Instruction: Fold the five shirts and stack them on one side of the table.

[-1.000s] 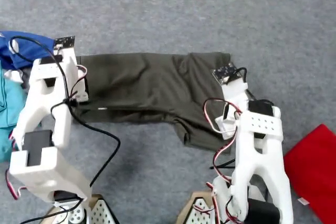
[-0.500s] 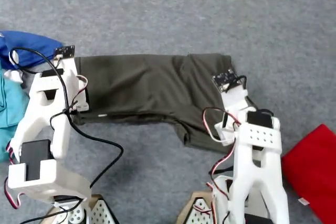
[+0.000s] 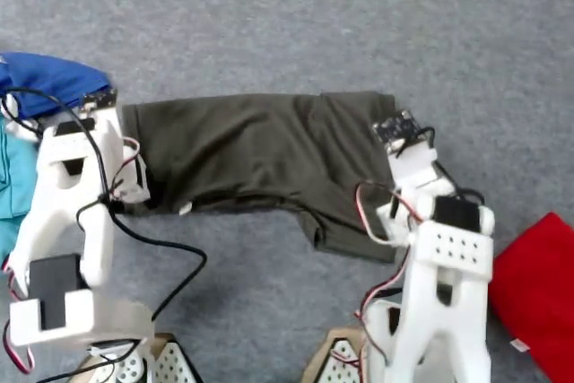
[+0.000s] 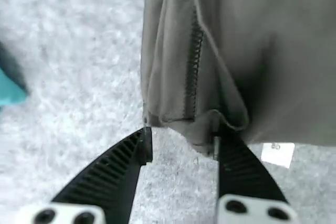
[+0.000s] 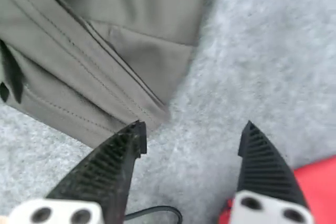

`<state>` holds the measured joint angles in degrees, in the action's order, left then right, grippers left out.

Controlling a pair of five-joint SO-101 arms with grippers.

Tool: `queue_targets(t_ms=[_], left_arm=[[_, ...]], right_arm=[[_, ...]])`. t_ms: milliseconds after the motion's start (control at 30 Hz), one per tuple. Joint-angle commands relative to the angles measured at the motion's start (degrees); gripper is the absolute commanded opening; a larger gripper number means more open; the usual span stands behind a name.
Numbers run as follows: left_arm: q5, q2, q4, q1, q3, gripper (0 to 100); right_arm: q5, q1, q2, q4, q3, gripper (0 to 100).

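Olive shirt (image 3: pixel 260 154): lying lengthwise across the middle of the table (image 3: pixel 269 24), looking doubled over judging by the stacked hems at its left end, with a sleeve (image 3: pixel 350 230) sticking out at near right.

Left gripper (image 4: pixel 181 140): sitting low at the shirt's near-left corner, jaws apart and straddling the folded edge, one tip against the cloth just beside the white tag (image 4: pixel 276 153). Probably letting go of the edge after tugging it nearer.

Right gripper (image 5: pixel 194 129): hovering at the shirt's right end, jaws wide apart, gripping nothing, one tip at the sleeve edge and the other over bare table. Likely taking the opposite end so the cloth lifts evenly for the next fold.

Red shirt (image 3: pixel 534 280): lying at near right, apart from the olive one, possibly marking the stack side.

Blue shirt (image 3: pixel 45 82) and teal shirt (image 3: pixel 13 186): bunching at the left edge, looking not yet folded.
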<state>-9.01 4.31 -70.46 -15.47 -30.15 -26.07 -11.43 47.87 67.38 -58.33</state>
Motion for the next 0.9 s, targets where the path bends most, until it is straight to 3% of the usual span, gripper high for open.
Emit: queue_targets(t_ms=[0, 167, 233, 333, 400, 533, 633, 867], left_arm=[[0.5, 5.1, -1.2, -0.6, 3.6, 21], [0.6, 10.3, -2.6, -0.5, 7.5, 21], [1.8, 12.0, -2.2, -1.7, 9.5, 19], [9.7, 12.4, 1.8, -2.3, 14.2, 7], [13.5, 11.3, 9.1, -1.1, 14.4, 2], [18.4, 4.3, 22.2, 3.3, 13.7, 2], [18.7, -2.9, 27.5, 5.5, 14.0, 2], [19.2, -18.7, 28.7, 4.6, 23.3, 2]], right_arm=[[-1.4, -0.7, 6.3, 3.0, 4.4, 29.6], [-4.0, -0.7, 13.8, 7.9, 9.5, 28.8], [-4.0, -0.7, 15.8, 8.8, 11.6, 22.7], [-2.6, -0.3, 16.5, 4.0, 12.2, 1.9], [0.7, -0.2, 14.3, -4.0, 11.6, 3.7], [6.3, 4.0, 2.4, -19.0, 11.6, 3.4], [8.2, 7.8, -10.5, -25.4, 14.2, 3.4], [10.1, 8.8, -41.8, -31.2, 34.9, 0.6]])
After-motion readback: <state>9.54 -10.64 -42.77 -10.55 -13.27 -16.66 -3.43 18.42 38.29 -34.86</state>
